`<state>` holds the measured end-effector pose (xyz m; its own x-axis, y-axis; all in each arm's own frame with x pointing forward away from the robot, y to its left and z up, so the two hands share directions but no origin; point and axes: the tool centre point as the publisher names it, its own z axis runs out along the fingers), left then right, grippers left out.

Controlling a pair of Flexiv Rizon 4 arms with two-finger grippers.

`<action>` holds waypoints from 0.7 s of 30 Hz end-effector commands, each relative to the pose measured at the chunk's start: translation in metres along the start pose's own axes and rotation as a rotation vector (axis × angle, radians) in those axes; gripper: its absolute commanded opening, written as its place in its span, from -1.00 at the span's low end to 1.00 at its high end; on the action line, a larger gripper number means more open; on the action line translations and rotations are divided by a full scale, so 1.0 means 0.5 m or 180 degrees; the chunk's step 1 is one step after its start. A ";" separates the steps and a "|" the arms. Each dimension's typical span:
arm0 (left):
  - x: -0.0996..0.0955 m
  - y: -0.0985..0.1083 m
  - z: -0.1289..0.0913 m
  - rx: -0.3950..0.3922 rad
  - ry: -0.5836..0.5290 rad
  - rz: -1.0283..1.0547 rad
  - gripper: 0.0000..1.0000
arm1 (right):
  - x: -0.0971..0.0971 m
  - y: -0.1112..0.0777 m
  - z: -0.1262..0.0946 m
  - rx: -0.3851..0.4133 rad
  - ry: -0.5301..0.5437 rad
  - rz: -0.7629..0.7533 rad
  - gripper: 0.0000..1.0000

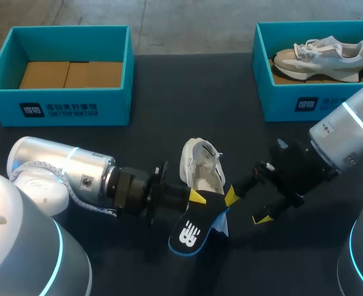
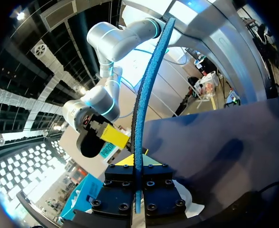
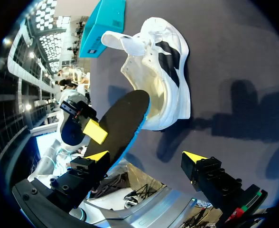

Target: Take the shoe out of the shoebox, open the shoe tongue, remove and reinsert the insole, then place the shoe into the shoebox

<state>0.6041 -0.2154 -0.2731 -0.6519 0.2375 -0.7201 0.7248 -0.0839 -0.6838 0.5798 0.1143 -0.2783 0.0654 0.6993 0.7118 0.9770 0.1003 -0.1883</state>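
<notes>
A white shoe (image 1: 201,163) (image 3: 165,71) with black side marks lies on the dark table between my two grippers, its tongue pulled open. My left gripper (image 1: 198,198) (image 2: 136,167) is shut on a black insole (image 1: 189,233) (image 3: 120,124) with a blue underside, seen edge-on (image 2: 144,95) in the left wrist view. The insole's far end lies at the shoe's opening. My right gripper (image 1: 246,206) (image 3: 145,156) stands open just right of the shoe and insole, with nothing between its fingers.
A teal shoebox (image 1: 58,106) (image 3: 101,23) with cardboard inside stands at the back left. A second teal shoebox (image 1: 292,105) at the back right holds a grey and white sneaker (image 1: 320,54).
</notes>
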 end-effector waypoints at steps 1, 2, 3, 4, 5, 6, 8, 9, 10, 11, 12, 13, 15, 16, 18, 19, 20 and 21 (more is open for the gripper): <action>0.007 -0.025 -0.010 -0.0135 -0.0081 -0.0047 -1.00 | 0.000 -0.004 0.001 -0.0015 -0.0003 0.0001 1.00; 0.007 -0.026 -0.011 -0.0157 -0.0094 -0.0064 -1.00 | 0.000 -0.004 0.001 -0.0015 -0.0003 0.0001 1.00; 0.007 -0.027 -0.012 -0.0167 -0.0106 -0.0091 -1.00 | 0.000 -0.004 0.001 -0.0015 -0.0003 0.0001 1.00; 0.007 -0.029 -0.012 -0.0170 -0.0119 -0.0111 -1.00 | 0.000 -0.004 0.001 -0.0015 -0.0003 0.0001 1.00; 0.008 -0.031 -0.012 -0.0174 -0.0128 -0.0126 -1.00 | 0.000 -0.004 0.001 -0.0015 -0.0003 0.0001 1.00; 0.010 -0.032 -0.012 -0.0154 -0.0153 -0.0162 -1.00 | 0.000 -0.004 0.001 -0.0015 -0.0003 0.0001 1.00; 0.013 -0.033 -0.012 -0.0167 -0.0181 -0.0187 -1.00 | 0.000 -0.004 0.001 -0.0015 -0.0003 0.0001 1.00; 0.015 -0.032 -0.011 -0.0171 -0.0194 -0.0205 -1.00 | 0.000 -0.004 0.001 -0.0015 -0.0003 0.0001 1.00; 0.017 -0.031 -0.010 -0.0171 -0.0220 -0.0230 -1.00 | 0.000 -0.004 0.001 -0.0015 -0.0003 0.0001 1.00; 0.019 -0.030 -0.009 -0.0179 -0.0229 -0.0237 -1.00 | 0.000 -0.004 0.001 -0.0015 -0.0003 0.0001 1.00; 0.019 -0.029 -0.007 -0.0188 -0.0251 -0.0246 -1.00 | 0.000 -0.004 0.001 -0.0015 -0.0003 0.0001 1.00; 0.020 -0.028 -0.006 -0.0206 -0.0293 -0.0264 -1.00 | 0.000 -0.004 0.001 -0.0015 -0.0003 0.0001 1.00; 0.021 -0.026 -0.004 -0.0204 -0.0315 -0.0274 -1.00 | 0.000 -0.004 0.001 -0.0015 -0.0003 0.0001 1.00; 0.021 -0.026 -0.002 -0.0207 -0.0323 -0.0276 -1.00 | 0.000 -0.004 0.001 -0.0015 -0.0003 0.0001 1.00; 0.023 -0.025 0.001 -0.0209 -0.0341 -0.0286 -1.00 | 0.000 -0.004 0.001 -0.0015 -0.0003 0.0001 1.00; 0.025 -0.025 0.003 -0.0206 -0.0342 -0.0289 -1.00 | 0.000 -0.004 0.001 -0.0015 -0.0003 0.0001 1.00; 0.026 -0.025 0.005 -0.0203 -0.0343 -0.0292 -1.00 | 0.000 -0.004 0.001 -0.0015 -0.0003 0.0001 1.00; 0.027 -0.025 0.006 -0.0198 -0.0345 -0.0294 -1.00 | 0.000 -0.004 0.001 -0.0015 -0.0003 0.0001 1.00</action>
<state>0.5887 -0.2102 -0.2724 -0.7344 0.1415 -0.6638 0.6694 -0.0102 -0.7428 0.5795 0.1142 -0.2783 0.0655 0.6995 0.7116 0.9771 0.0997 -0.1880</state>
